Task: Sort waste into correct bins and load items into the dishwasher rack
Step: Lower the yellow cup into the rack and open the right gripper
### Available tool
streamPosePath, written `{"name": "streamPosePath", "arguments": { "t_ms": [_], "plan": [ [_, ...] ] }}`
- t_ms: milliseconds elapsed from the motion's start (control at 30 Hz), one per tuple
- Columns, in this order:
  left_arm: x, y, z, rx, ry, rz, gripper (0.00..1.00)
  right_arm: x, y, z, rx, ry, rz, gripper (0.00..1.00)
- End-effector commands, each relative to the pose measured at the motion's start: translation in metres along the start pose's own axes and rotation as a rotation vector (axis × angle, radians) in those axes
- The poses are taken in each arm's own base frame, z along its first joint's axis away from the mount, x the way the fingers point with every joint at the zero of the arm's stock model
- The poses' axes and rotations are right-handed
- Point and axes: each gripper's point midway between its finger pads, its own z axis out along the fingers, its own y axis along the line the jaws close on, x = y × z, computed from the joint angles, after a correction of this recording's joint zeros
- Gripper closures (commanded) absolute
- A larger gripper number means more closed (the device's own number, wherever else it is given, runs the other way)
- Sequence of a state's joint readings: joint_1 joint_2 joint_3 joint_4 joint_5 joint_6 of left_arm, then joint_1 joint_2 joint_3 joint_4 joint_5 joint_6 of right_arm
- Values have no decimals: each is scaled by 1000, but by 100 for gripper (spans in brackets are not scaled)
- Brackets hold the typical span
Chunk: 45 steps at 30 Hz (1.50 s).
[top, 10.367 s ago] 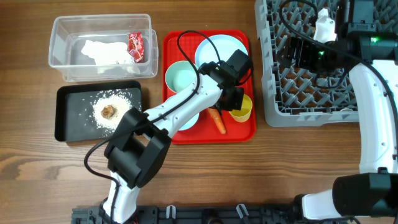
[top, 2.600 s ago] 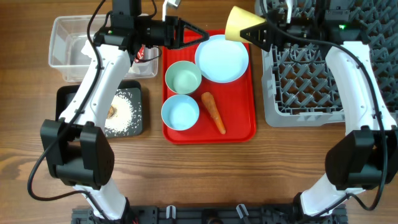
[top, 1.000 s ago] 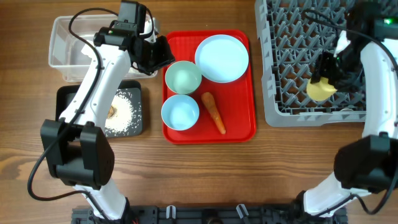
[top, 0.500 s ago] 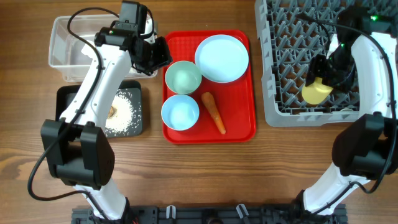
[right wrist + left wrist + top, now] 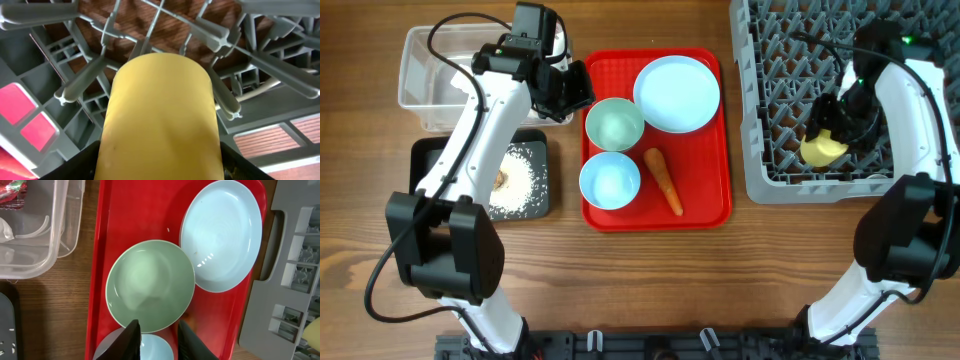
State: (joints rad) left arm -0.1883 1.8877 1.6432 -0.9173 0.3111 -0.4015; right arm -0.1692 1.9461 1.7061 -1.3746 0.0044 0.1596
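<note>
Far left sits the clear tub (image 5: 415, 60) with the red wrapper (image 5: 11, 189) tucked in one corner. Just in front of it is the black tray (image 5: 425, 190), carrying a spread of rice (image 5: 525, 180) and the little brown lump (image 5: 499, 180).

The left gripper (image 5: 160, 341) hangs over the tub-side edge of the red tray (image 5: 705, 195). Its fingers are only a little way apart and there's nothing between them (its wrist cam looks straight down at the bowls through the gap).

On the red tray are the pale green bowl (image 5: 614, 124) and the light blue bowl (image 5: 610, 180) just in front of it. The carrot (image 5: 663, 181) lies beside the blue bowl. The big plate (image 5: 677, 93) is at the back, right up against the green bowl.

Over on the right is the grey rack (image 5: 790, 60). The right gripper (image 5: 832, 132) is down in its near middle part, closed around the yellow cup (image 5: 823, 150). The cup is low among the pegs, but whether it's actually resting on the rack is hard to tell.
</note>
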Motion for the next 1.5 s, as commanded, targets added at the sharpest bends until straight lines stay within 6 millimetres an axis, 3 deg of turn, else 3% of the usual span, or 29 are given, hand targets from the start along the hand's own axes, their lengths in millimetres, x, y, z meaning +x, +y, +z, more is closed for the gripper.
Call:
{"name": "streamPosePath", "arguments": {
  "t_ms": [0,333,500,533,667,1000,1167,1333,1467],
  "plan": [
    [-1,1,2,-12,-3,12,75,4,-3,9,18,29,-2,36],
    [-1,1,2,-12,-3,12,75,31,6,6,-44,141,-51,36],
    [-1,1,2,-12,-3,12,75,31,6,6,-47,141,-51,36],
    [-1,1,2,-12,-3,12,75,30,6,6,-48,137,-50,32],
    [-1,1,2,-13,-1,12,75,26,7,7,-50,121,-50,1],
    [1,1,2,-15,4,10,75,18,8,5,-55,87,-48,0],
    [1,1,2,-15,3,10,75,4,12,-23,-73,11,-48,0],
    [-1,1,2,-13,-3,12,76,-13,50,-79,-238,-164,-120,1],
    [-1,0,2,-14,-4,14,76,-15,84,-108,-311,-267,-209,0]
  ]
}}
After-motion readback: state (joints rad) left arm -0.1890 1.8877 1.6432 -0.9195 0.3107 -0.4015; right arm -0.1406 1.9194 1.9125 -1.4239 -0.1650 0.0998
